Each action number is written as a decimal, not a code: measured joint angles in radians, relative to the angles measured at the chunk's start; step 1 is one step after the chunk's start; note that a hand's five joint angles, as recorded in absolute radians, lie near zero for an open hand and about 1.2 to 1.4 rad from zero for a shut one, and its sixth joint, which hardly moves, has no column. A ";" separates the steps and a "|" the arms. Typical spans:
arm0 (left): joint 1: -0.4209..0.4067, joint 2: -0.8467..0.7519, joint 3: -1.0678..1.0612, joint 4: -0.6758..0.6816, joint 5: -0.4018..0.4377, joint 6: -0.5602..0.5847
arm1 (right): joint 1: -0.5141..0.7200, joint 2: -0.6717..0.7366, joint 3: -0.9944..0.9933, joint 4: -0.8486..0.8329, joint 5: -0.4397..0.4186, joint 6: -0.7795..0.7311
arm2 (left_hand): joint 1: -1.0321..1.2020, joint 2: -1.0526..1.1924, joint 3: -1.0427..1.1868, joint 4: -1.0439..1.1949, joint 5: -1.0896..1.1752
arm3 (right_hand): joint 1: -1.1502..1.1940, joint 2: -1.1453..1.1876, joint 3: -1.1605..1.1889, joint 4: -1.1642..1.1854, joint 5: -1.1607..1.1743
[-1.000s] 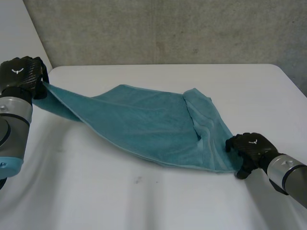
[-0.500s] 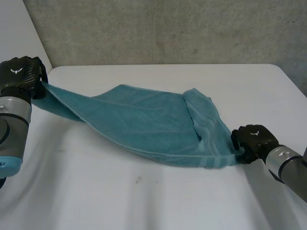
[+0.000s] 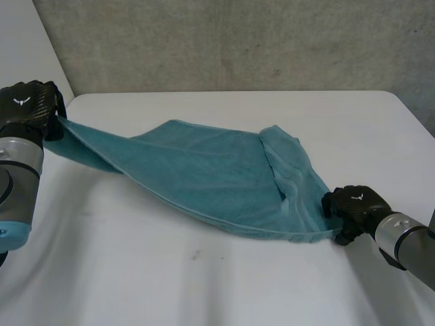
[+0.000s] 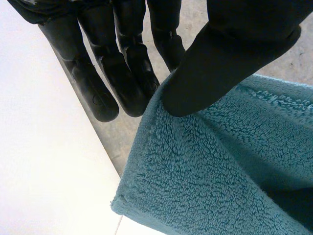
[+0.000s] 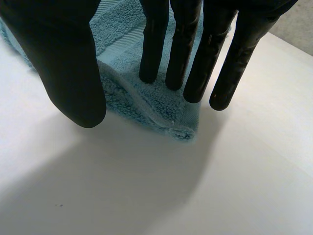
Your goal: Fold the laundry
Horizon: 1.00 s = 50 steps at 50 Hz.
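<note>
At the far left edge of the worktop (image 3: pixel 204 285), the left hand (image 3: pixel 27 109) pinches 1 corner of the teal towel (image 3: pixel 217 176). In the left wrist view the thumb (image 4: pixel 230 58) presses down on the cloth against the fingers (image 4: pixel 122 83) beneath it, just in from the hemmed tip of the corner.

From that grip the towel hangs raised off the worktop as a narrow band. It then widens and lies across the middle of the worktop, running diagonally toward the near right. Toward its right end, 1 flap is folded back over the rest, with a rumpled ridge along it.

The towel's near edge runs in a slightly lifted line to the right hand (image 3: pixel 353 212), which sits low at the near right corner of the cloth. In the right wrist view this hand is spread. Its straight fingers (image 5: pixel 155 44) stand a little apart, most with their tips resting on the towel just behind the corner, and the outermost one is over bare worktop. Its thumb hangs apart from them above the towel's edge, with a raised hem lying in the gap. I cannot tell whether the thumb touches the cloth.
</note>
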<state>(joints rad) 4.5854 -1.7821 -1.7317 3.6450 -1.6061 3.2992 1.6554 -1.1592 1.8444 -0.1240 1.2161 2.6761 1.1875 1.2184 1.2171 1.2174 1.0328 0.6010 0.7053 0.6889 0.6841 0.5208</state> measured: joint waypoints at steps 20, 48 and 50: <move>0.004 -0.022 0.012 0.000 0.000 0.000 | 0.004 0.007 -0.033 -0.036 0.004 0.008 | 0.000 0.000 0.000 0.000 0.000 | 0.380 0.474 0.492 0.505 0.455; -0.011 0.238 0.140 -0.299 0.057 0.008 | -0.099 -0.494 -0.499 0.559 -0.012 -0.015 | 0.000 0.000 0.000 0.000 0.000 | 0.380 0.474 0.494 0.507 0.456; -0.008 0.302 0.191 -0.369 0.092 0.007 | -0.121 -0.519 -0.594 0.644 -0.011 -0.068 | 0.000 0.000 0.000 0.000 0.000 | 0.380 0.474 0.494 0.507 0.456</move>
<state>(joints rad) 4.5771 -1.4800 -1.5411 3.2764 -1.5136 3.3065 1.5347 -1.6781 1.2504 0.5203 1.2049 2.6084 1.1875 1.2186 1.2172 1.2175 1.0328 0.9815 1.1792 1.1834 1.1909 0.9768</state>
